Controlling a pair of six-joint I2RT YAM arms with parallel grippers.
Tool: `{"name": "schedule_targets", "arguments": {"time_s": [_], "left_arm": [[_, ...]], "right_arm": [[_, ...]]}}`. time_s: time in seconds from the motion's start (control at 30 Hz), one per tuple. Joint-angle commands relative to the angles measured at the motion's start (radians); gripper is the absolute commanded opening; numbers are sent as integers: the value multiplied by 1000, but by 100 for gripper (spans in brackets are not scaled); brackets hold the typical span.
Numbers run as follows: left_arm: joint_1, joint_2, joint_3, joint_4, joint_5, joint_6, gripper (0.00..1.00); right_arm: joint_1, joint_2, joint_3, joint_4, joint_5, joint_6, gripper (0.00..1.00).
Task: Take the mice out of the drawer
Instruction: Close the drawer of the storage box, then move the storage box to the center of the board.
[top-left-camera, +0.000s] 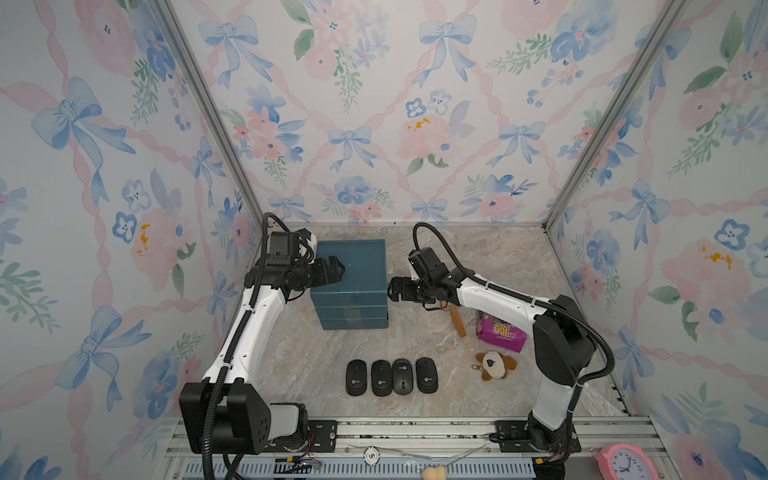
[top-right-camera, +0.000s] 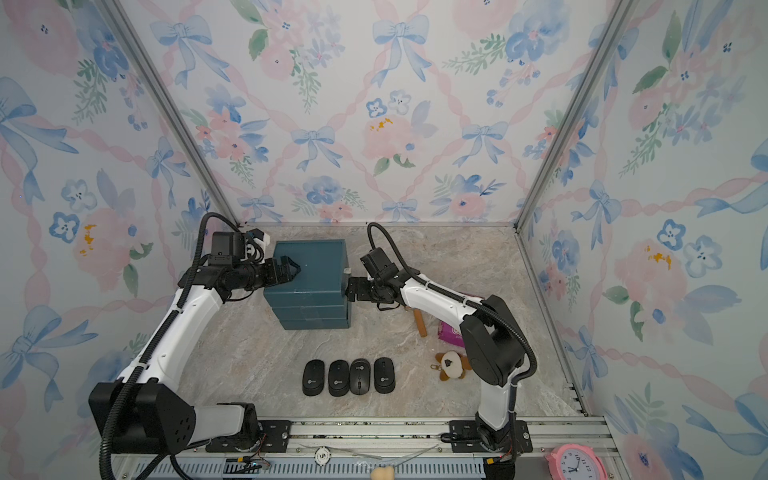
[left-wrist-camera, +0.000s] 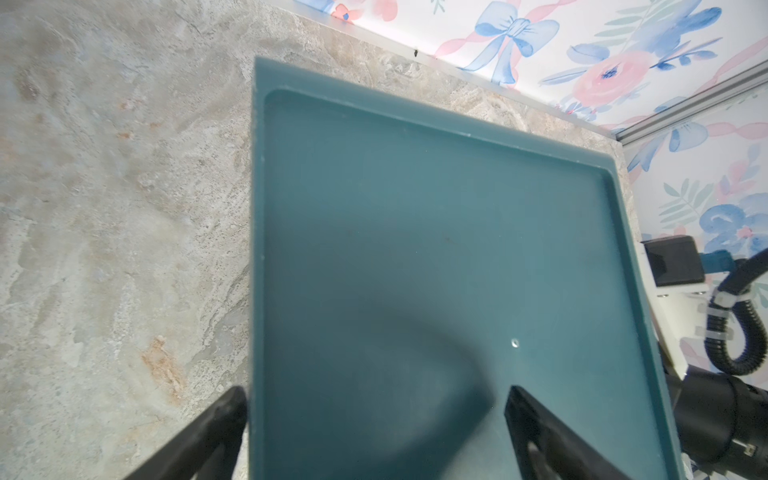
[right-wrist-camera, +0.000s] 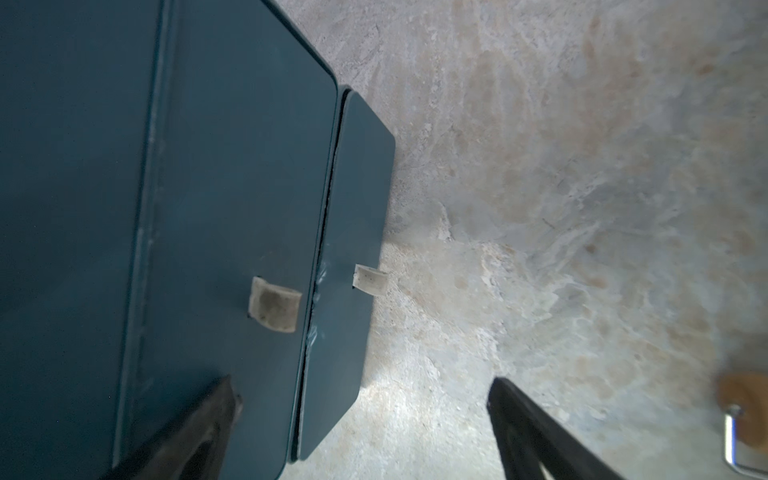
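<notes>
Top views: in both top views, four black mice (top-left-camera: 382, 377) (top-right-camera: 338, 377) lie side by side in a tight row on the table (top-left-camera: 490, 266), near the middle of its front edge. The teal drawer unit (top-left-camera: 353, 286) (top-right-camera: 311, 286) stands toward the rear left of the table, drawer fronts facing right, lower tiers stepped slightly forward. The left gripper (top-left-camera: 340, 268) hovers over the left side of the unit's top. The right gripper (top-left-camera: 390, 289) is just beside the unit's front right corner; can't tell if it touches. A plush keychain (top-left-camera: 494, 365) lies right of the mice. A pink packet (top-left-camera: 500, 332) and a wooden-handled tool (top-left-camera: 457, 322) lie behind it, under the right arm.

Left wrist: left gripper (left-wrist-camera: 374, 415) is spread wide and empty. One of its fingers (left-wrist-camera: 528, 419) is over the unit's recessed top, the other is past its edge, over the table.

Right wrist: right gripper (right-wrist-camera: 361, 407) is spread wide, grasping nothing. One finger is against the drawer fronts, the other is over bare table. Each of two fronts carries one of the pale pull tabs (right-wrist-camera: 274, 305).
</notes>
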Motion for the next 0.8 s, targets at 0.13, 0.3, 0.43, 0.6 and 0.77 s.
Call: {"name": "schedule_targets", "arguments": {"time_s": [0.13, 0.3, 0.43, 0.6, 0.77], "left_arm": [[-31, 54, 60, 50, 106, -27, 98], [-32, 104, 101, 60, 95, -27, 98], [-32, 133, 129, 62, 85, -31, 98], [-31, 143, 147, 62, 32, -35, 98], [-28, 132, 188, 61, -18, -23, 98]], "right_arm": [[27, 79, 109, 79, -40, 47, 96], [25, 136, 204, 61, -28, 36, 96], [17, 177, 259, 65, -17, 42, 96], [-2, 236, 344, 84, -27, 76, 96], [-4, 219, 347, 45, 0, 69, 96]]}}
